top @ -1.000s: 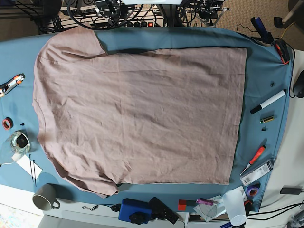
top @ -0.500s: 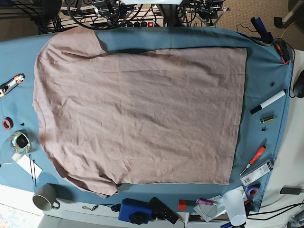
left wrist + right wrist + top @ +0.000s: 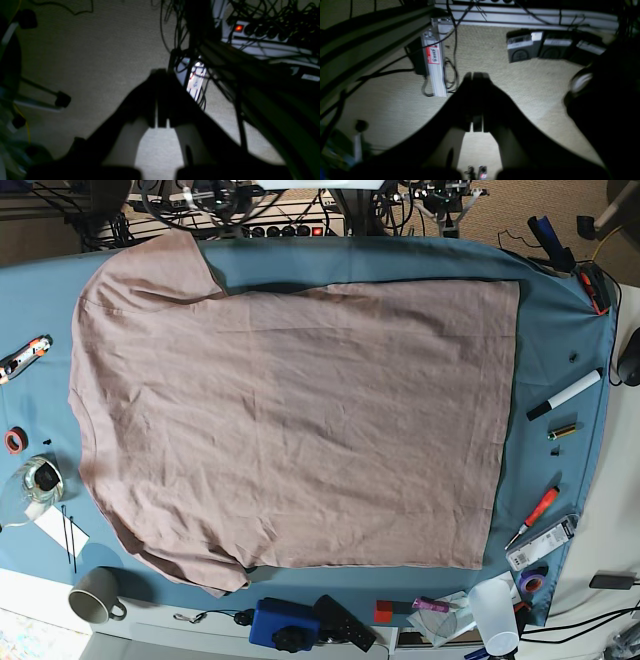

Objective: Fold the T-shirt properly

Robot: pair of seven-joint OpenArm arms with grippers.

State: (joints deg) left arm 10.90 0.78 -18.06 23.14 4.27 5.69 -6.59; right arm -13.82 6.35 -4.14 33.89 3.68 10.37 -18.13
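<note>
Left gripper [image 3: 160, 75], right gripper [image 3: 477, 75]: both clenched empty, aimed floorward; T-shirt [image 3: 290, 420] spread flat, sleeve at 11 o'clock.

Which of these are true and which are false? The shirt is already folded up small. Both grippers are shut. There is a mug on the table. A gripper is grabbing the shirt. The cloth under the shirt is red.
1. The shirt is folded up small: false. It lies spread flat across the cloth, not yet folded.
2. Both grippers are shut: true. The left gripper and the right gripper each have their jaws pressed together.
3. There is a mug on the table: true. It is grey and sits near the corner by the shirt's sleeve.
4. A gripper is grabbing the shirt: false. Both point at the floor, away from the table, holding nothing.
5. The cloth is red: false. It is blue.
</note>
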